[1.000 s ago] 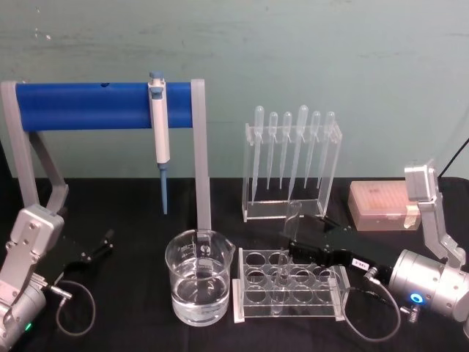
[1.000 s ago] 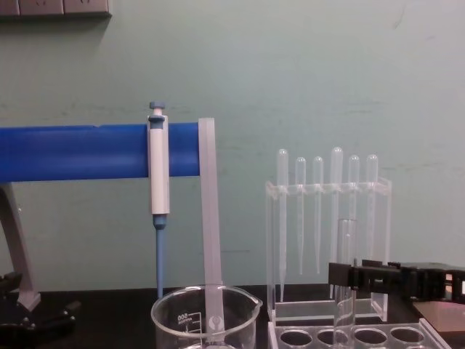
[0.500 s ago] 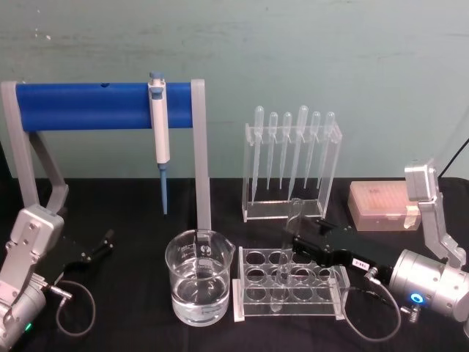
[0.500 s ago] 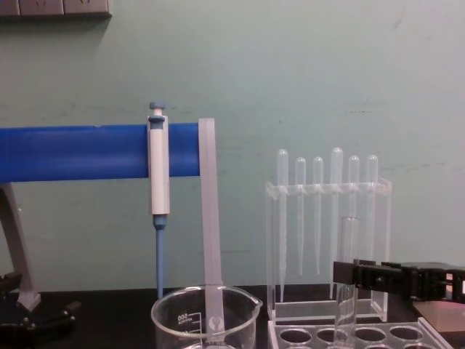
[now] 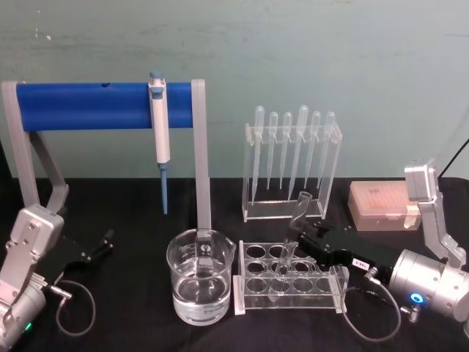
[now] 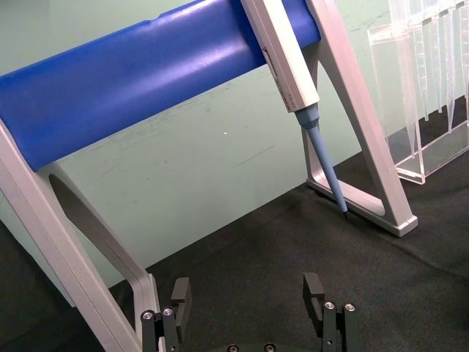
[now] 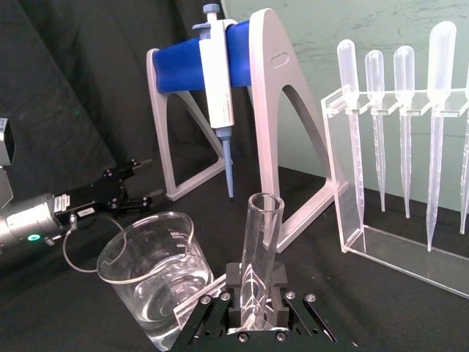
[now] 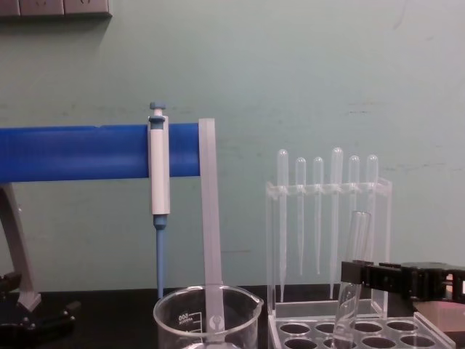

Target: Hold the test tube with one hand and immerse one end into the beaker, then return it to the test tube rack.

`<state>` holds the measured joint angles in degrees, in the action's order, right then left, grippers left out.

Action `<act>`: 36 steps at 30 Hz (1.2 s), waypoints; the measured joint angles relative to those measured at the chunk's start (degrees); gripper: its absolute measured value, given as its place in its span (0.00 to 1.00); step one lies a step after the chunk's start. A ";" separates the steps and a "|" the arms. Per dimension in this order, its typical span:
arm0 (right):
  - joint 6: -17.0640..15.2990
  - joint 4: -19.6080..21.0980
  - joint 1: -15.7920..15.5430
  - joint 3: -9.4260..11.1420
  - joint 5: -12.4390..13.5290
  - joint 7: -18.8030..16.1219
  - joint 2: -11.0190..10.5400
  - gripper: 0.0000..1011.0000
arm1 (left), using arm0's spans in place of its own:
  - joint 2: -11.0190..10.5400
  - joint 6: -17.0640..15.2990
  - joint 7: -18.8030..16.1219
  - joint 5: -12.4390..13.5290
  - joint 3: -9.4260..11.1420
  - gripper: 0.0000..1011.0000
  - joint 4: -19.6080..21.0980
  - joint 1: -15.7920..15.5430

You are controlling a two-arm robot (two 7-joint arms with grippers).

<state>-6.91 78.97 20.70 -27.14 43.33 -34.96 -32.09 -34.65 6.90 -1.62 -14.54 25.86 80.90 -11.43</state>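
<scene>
Right gripper (image 5: 293, 248) holds one test tube (image 5: 299, 209); one beaker (image 5: 199, 282), six pipettes (image 5: 293, 147)

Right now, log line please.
right gripper: shut on test tube | test tube: tilted, bottom in rack | left gripper: parked, open

test tube (image 5: 290, 238) in rack (image 5: 293, 307), beaker (image 5: 199, 277) left.

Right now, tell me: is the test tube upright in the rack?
No, the test tube leans, rim tipped toward the right gripper gripping it.
</scene>
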 joint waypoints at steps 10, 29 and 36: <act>0.11 0.19 -0.08 -0.03 -0.10 0.03 -0.07 0.24 | 0.00 0.00 0.00 0.00 0.00 0.99 0.00 0.00; 1.11 9.19 -1.66 -1.20 -5.02 2.55 -2.68 0.24 | 0.00 0.00 0.00 0.00 0.00 0.99 0.00 0.00; 1.13 10.86 -1.47 -1.07 -7.48 3.66 -3.06 0.24 | 0.00 0.00 0.00 0.00 0.00 0.99 0.00 0.00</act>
<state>-5.78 89.83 19.22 -28.21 35.85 -31.30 -35.15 -34.65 6.90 -1.62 -14.55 25.86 80.90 -11.43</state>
